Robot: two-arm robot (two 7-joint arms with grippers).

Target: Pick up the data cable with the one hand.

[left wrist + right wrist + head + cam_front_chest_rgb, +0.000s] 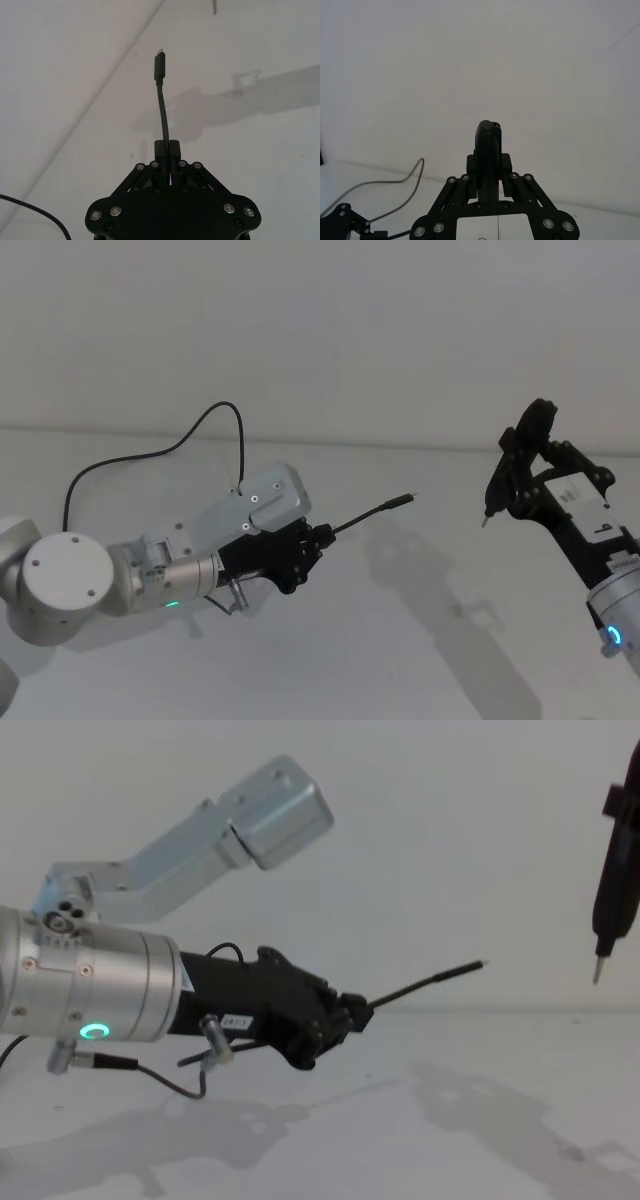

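Fingers of the left gripper (pixel 166 150) pinch the data cable (pixel 161 100) (head view: slack trails behind); the right gripper (pixel 488 167) clamps a pen-like tool (pixel 487 135).

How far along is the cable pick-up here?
Grasp looks done: the left gripper is shut on the data cable just behind its plug, which juts out clear of the table. In hand: holding it aloft. Possibly left: lifting the slack looping behind the arm. The right gripper holds a pen-like tool aside.

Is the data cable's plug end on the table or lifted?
Lifted: the left gripper is shut on the data cable, plug jutting above the table.
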